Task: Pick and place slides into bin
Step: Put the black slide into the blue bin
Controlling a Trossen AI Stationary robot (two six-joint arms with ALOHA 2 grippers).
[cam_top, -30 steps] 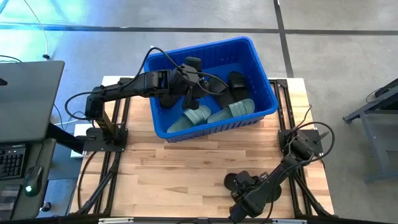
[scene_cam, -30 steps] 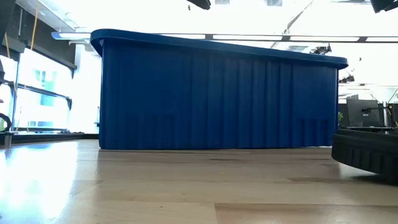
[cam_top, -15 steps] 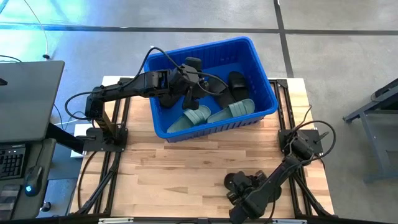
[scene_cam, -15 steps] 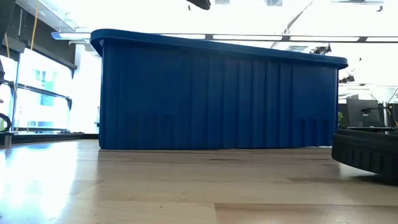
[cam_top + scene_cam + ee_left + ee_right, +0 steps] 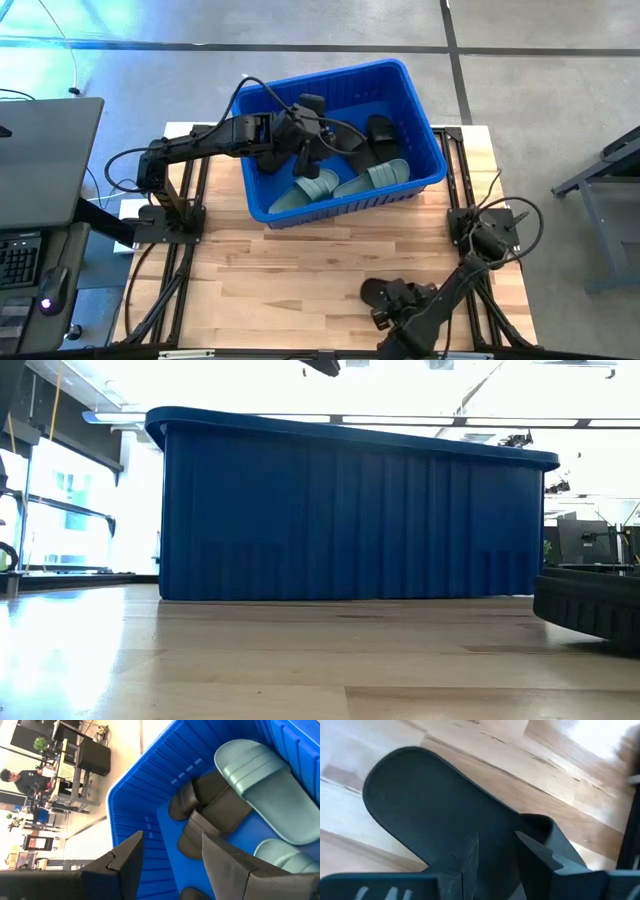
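Note:
The blue bin [image 5: 425, 130] stands at the table's far middle; its near wall fills the low view [image 5: 350, 510]. Two sage green slides [image 5: 305, 190] [image 5: 378, 177] and black slides [image 5: 380, 135] lie on its floor; they also show in the left wrist view [image 5: 260, 780] [image 5: 210, 805]. My left gripper [image 5: 305, 140] hangs open and empty over the bin's left half [image 5: 172, 865]. One black slide [image 5: 373, 292] lies on the table near the front edge, right of the middle. My right gripper [image 5: 393, 302] is part open above it. My right gripper is over the black slide's strap end [image 5: 535, 827], coming low from the table's right side and along the slide. The fingers are not touching the slide. The slide lies flat on the table [image 5: 590, 610], its other end [image 5: 380, 790] pointing away from the gripper.
Bare wooden tabletop [image 5: 290, 270] lies between the bin and the front edge. A desk with a keyboard [image 5: 30, 250] stands left of the table. In the left wrist view a person [image 5: 17, 777] sits at a desk far behind.
My right gripper has turned a little, almost in place. The black slide has stayed on the table in the same place.

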